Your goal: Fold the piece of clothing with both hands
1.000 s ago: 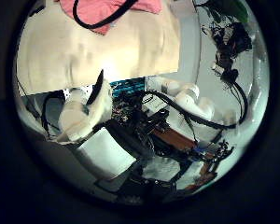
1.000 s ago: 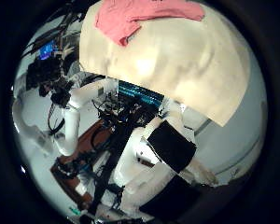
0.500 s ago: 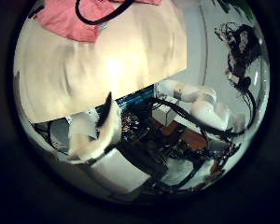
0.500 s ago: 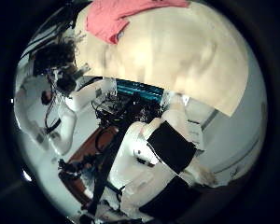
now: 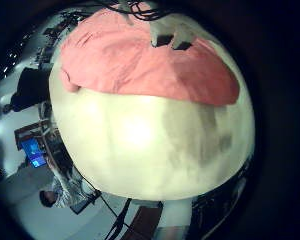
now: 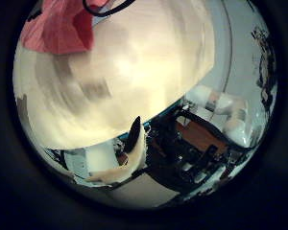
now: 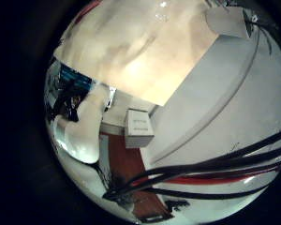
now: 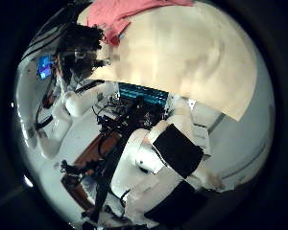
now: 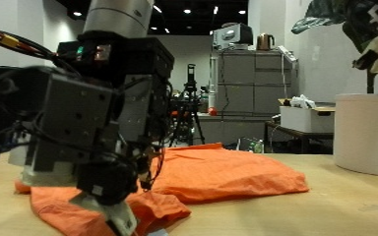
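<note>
An orange piece of clothing (image 9: 228,172) lies crumpled and spread on the wooden table (image 9: 307,211). My left hand (image 9: 91,128) hangs low over the garment's near corner, its fingers (image 9: 117,208) pointing down at the cloth and holding nothing that I can see. The left little finger side palm view shows the clothing (image 5: 140,65) close below, with fingertips (image 5: 175,40) at its far edge. My right hand (image 9: 366,34) is high above the table, far from the cloth, its fingers relaxed and empty. From the right thumb side palm view the left hand (image 8: 82,53) sits beside the clothing (image 8: 115,14).
A white bucket (image 9: 366,133) stands on the table under the right hand. Bare tabletop (image 5: 140,140) stretches beside the garment. A small white box (image 7: 139,124) sits below the table's edge. Grey cabinets (image 9: 248,84) stand behind.
The left hand has dropped toward the table, which now fills its thumb side view. In the right thumb side view the left hand has come closer to the cloth.
</note>
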`<action>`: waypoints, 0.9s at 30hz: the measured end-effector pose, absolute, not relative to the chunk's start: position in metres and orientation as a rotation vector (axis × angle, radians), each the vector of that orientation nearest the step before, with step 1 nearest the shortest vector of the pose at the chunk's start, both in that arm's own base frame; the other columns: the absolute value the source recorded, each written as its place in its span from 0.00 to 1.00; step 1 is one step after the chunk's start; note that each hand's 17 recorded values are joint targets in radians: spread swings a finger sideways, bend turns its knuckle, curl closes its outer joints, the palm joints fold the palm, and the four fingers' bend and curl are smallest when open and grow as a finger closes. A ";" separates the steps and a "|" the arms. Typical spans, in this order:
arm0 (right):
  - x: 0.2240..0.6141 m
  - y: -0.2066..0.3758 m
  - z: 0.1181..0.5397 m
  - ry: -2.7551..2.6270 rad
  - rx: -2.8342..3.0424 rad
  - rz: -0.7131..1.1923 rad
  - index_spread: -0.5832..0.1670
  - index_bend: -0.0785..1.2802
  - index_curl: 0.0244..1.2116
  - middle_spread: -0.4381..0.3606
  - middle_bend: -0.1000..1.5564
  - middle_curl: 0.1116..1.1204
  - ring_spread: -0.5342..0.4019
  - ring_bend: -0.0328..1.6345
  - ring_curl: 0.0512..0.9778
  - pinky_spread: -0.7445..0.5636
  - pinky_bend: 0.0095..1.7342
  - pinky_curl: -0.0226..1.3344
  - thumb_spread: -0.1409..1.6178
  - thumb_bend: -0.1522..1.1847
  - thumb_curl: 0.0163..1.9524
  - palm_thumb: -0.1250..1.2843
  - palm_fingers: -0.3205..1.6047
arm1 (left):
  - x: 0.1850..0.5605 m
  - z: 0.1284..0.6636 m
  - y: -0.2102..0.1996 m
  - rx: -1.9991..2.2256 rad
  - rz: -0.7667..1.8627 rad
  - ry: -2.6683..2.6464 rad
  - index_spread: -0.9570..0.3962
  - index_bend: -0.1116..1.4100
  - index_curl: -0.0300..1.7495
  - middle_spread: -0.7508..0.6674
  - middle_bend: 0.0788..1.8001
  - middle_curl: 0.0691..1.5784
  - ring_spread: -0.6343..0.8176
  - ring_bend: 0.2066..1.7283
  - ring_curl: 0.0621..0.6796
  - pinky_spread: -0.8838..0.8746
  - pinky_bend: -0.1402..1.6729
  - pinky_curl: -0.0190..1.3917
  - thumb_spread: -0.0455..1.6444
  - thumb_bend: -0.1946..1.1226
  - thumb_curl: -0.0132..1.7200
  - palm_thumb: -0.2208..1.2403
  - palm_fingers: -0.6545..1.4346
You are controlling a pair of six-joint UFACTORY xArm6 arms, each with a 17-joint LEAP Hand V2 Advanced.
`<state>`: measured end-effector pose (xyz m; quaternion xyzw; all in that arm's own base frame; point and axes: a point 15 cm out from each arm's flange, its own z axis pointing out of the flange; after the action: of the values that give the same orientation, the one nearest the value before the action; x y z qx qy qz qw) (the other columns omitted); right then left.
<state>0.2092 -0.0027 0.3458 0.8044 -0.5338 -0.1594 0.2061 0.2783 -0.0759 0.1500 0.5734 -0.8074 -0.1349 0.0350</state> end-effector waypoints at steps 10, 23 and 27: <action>0.213 -0.002 0.337 -1.473 2.226 -0.467 0.38 0.19 0.27 0.67 0.17 0.18 0.82 0.16 0.22 0.86 0.13 0.25 0.87 0.11 0.10 0.45 0.27 | 0.299 0.136 -0.080 1.822 -0.391 -2.473 0.78 0.15 0.12 0.52 0.37 0.30 0.43 0.41 0.33 0.46 0.37 0.25 0.61 0.18 0.20 0.47 0.65; 0.221 -0.001 0.326 -1.442 2.216 -0.498 0.39 0.19 0.27 0.67 0.17 0.18 0.81 0.16 0.22 0.86 0.12 0.25 0.87 0.11 0.10 0.45 0.27 | 0.307 0.174 -0.076 1.820 -0.432 -2.478 0.49 0.35 0.12 0.26 0.41 0.55 0.15 0.78 0.78 0.21 0.80 0.48 0.65 0.30 0.33 0.82 0.80; 0.238 0.002 0.315 -1.445 2.241 -0.470 0.39 0.19 0.27 0.67 0.17 0.18 0.81 0.16 0.22 0.86 0.11 0.24 0.87 0.11 0.10 0.46 0.29 | 0.306 0.198 -0.066 1.801 -0.477 -2.495 0.43 0.41 0.14 0.22 0.42 0.62 0.14 0.81 0.83 0.20 0.82 0.50 0.65 0.29 0.36 0.83 0.77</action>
<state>0.2381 0.0021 0.3149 0.8084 -0.5210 -0.1696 0.2152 0.3057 -0.0659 0.1979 0.5785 -0.8011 -0.1532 0.0139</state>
